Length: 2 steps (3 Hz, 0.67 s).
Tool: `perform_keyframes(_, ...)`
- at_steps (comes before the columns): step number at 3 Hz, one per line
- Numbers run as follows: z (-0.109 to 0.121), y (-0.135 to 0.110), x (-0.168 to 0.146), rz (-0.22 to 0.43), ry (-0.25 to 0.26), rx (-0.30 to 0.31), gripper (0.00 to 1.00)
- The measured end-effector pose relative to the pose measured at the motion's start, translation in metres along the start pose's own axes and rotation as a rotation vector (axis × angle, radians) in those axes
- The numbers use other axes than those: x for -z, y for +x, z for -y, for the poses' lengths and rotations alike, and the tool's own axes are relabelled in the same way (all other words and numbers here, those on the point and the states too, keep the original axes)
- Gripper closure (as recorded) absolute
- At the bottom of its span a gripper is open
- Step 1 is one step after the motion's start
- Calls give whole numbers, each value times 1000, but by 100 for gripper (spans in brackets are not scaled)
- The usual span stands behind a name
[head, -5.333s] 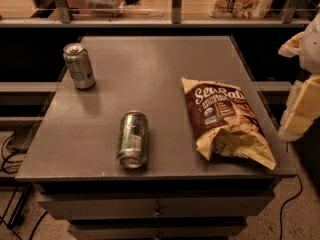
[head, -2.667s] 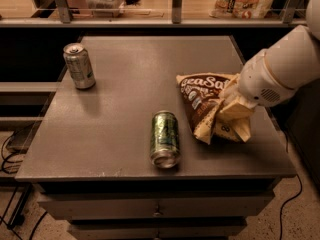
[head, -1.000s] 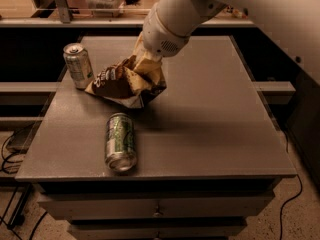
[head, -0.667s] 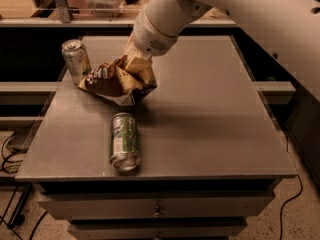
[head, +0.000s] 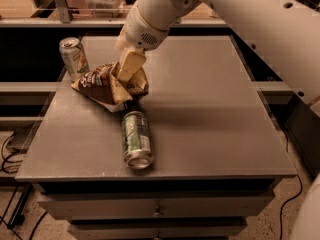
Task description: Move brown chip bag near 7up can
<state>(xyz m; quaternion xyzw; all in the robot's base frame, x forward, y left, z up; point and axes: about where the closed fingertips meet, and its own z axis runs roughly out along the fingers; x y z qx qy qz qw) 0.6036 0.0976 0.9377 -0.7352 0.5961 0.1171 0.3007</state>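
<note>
The brown chip bag [head: 100, 82] is crumpled, dark brown and cream, and sits at the left of the grey table top [head: 200, 109]. My gripper [head: 125, 71] comes down from the upper middle and is open at the bag's right end. The 7up can [head: 73, 58], pale with a light green label and silver top, stands upright at the table's far left, just left of the bag and very close to it.
A darker shiny green can [head: 136, 139] lies on its side near the table's front edge, just below the bag. My white arm [head: 240, 14] crosses the upper right. Cables [head: 12, 144] hang at the left, and drawers [head: 155, 209] sit under the top.
My gripper has carried the chip bag from the table's right side leftwards, up to the 7up can. The green can's place in view shifted.
</note>
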Motion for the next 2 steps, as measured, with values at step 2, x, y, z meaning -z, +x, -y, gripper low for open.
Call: perform_keyframes(2, 0, -1, 0, 1, -1, 1, 0)
